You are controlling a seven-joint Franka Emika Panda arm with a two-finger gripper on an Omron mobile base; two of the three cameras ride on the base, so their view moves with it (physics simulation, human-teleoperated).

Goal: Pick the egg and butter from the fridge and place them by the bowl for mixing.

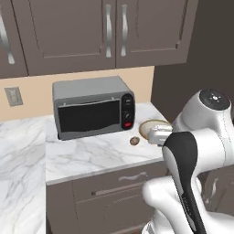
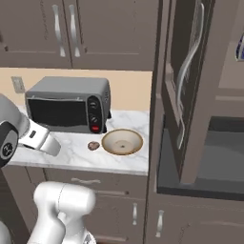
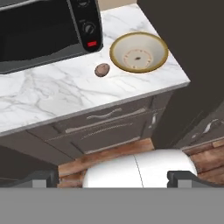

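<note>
The tan bowl [image 2: 122, 141] [image 3: 138, 52] [image 1: 153, 124] sits on the marble counter's right end, beside the tall grey fridge [image 2: 190, 119] [image 3: 192, 57]. The fridge door with its long curved handle [image 2: 187, 71] looks swung open, and some grey inside shows to its right. The egg lies on the counter beside the bowl; the butter is out of view. My gripper [image 3: 113, 178] hangs open and empty in front of the counter, well short of the bowl, with one fingertip [image 3: 43, 178] at each lower corner of the hand view. My arm rises at the lower right of the left base view.
A grey toaster oven [image 1: 91, 107] [image 2: 66, 108] stands left of the bowl. The small brown rounded egg [image 3: 102, 70] [image 1: 134, 140] [image 2: 93, 145] lies between them. Drawers [image 3: 105, 122] run under the counter, wall cabinets [image 1: 109, 32] hang above.
</note>
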